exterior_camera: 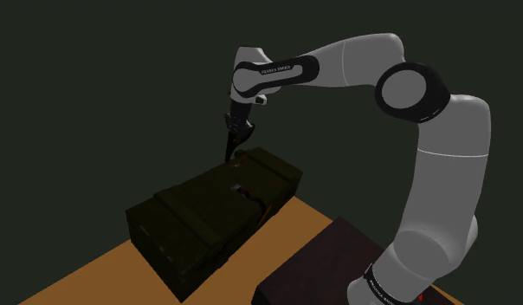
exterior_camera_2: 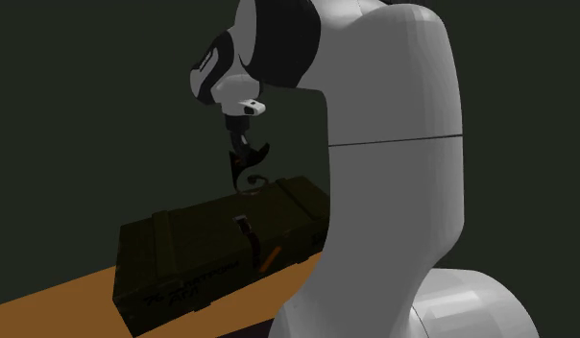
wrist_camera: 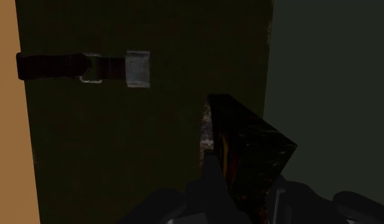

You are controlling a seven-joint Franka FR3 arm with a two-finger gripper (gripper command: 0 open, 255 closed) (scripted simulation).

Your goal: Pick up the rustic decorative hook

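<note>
From beside and a little behind the stand (exterior_camera: 312, 260), looking down toward the shoulder view's left over the orange tabletop (exterior_camera: 87, 277), far enough back to take in most of the arm (exterior_camera: 442, 173) and the dark crate (exterior_camera: 208, 217). In the second exterior view, set low and close behind the arm (exterior_camera_2: 394, 192), facing past its white links to the same crate (exterior_camera_2: 202, 250) and tabletop (exterior_camera_2: 48, 298). In the wrist view, aimed down along the gripper (wrist_camera: 245, 172), very near the crate (wrist_camera: 121, 140) and its strap (wrist_camera: 51, 65).

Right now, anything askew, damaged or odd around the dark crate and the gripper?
Nothing stands out. The dark olive box-shaped crate sits flat on the orange-brown tabletop, lid shut, its dark strap lying straight. The black gripper clasps the dark curled hook over the crate.
</note>
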